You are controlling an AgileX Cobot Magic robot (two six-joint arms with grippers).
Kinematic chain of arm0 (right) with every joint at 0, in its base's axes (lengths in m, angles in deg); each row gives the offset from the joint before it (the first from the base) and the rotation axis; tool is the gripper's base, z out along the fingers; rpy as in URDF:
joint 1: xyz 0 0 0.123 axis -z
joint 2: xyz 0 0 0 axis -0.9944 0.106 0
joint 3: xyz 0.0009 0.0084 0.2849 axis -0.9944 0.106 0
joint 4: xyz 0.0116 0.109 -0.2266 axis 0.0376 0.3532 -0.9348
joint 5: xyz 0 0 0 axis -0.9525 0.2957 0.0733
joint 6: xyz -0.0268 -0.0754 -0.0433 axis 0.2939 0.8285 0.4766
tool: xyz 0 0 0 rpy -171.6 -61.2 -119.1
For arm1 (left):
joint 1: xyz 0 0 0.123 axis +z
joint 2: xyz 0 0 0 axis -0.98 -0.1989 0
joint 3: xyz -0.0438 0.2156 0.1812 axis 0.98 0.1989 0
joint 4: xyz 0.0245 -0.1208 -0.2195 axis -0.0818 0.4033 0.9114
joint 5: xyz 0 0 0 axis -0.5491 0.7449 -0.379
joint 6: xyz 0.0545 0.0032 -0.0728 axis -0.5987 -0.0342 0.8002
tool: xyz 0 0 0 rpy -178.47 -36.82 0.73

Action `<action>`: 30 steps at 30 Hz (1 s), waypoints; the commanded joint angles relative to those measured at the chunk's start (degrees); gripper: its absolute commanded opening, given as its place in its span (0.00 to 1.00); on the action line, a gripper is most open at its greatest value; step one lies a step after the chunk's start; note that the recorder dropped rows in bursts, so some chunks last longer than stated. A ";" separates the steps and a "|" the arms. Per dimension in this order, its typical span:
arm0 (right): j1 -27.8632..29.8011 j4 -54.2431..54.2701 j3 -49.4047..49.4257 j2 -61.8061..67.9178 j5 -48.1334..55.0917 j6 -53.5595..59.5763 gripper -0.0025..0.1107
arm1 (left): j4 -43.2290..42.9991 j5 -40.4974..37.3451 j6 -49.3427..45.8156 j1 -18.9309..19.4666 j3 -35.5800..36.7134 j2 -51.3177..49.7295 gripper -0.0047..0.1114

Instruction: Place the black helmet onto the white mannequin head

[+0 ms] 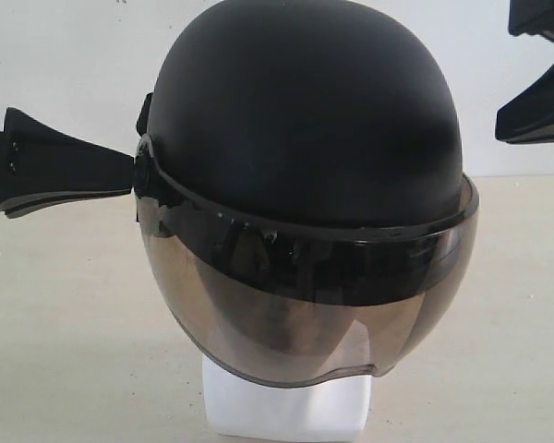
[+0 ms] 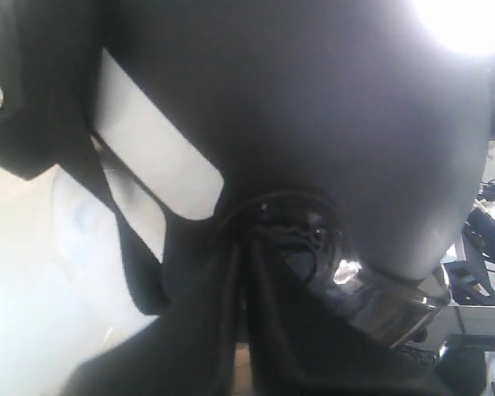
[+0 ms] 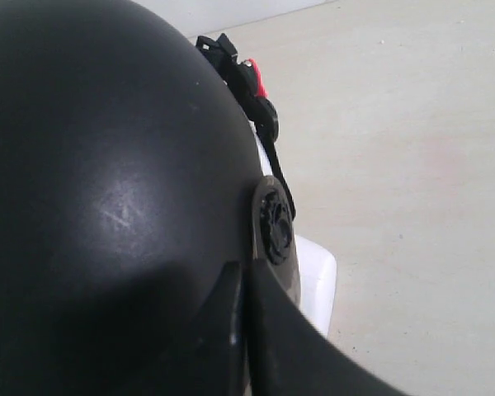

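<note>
Black helmet (image 1: 305,120) atop white mannequin head (image 1: 286,411), visor (image 1: 305,323) facing camera

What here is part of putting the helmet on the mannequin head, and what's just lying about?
In the job:
black helmet
white mannequin head
left end effector
right end effector

Just there:
table
wall

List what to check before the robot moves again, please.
1. Helmet on head: ok.
2. Visor down: ok.
3. Helmet sitting straight: cannot tell.
4. Left jaws shut: ok.
5. Left jaws clear of helmet: not ok, tip at its side hinge.
6. Right jaws shut and clear of helmet: ok.
</note>
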 commanded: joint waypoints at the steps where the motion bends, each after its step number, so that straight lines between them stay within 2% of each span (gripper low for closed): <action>1: -0.04 0.12 -0.27 -0.45 0.16 0.04 0.02 | 0.39 -0.03 0.26 -0.55 0.18 -2.44 0.08; 13: -0.04 1.43 -0.27 -0.45 3.95 0.23 0.02 | 0.39 -1.45 -0.74 -0.55 -2.56 -7.18 0.08; 23: -0.04 9.95 -0.27 -0.45 5.75 6.25 0.02 | 0.39 -1.64 0.33 -0.55 -7.07 -7.18 0.08; 30: -0.04 15.07 -0.27 -0.45 6.58 9.46 0.02 | 0.39 -1.55 0.33 -0.55 -7.09 -9.85 0.08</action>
